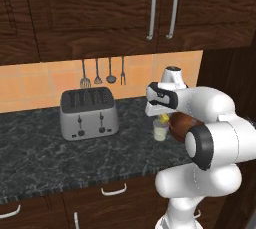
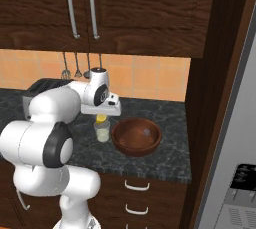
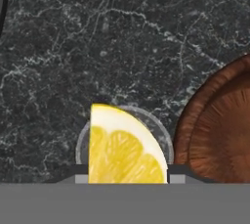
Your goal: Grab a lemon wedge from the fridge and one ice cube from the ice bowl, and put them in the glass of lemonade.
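The hand grips the lemon wedge directly above the glass of lemonade. Released off-centre, the wedge could catch the rim and fall onto the tabletop. The ice bowl sits at three o'clock.

Hand view: lemon wedge covers most of the glass of lemonade, only a rim arc visible; ice bowl cut by the right edge. Left base view: arm hides most of the ice bowl. Right base view: fridge cut at right edge; toaster mostly behind the arm.
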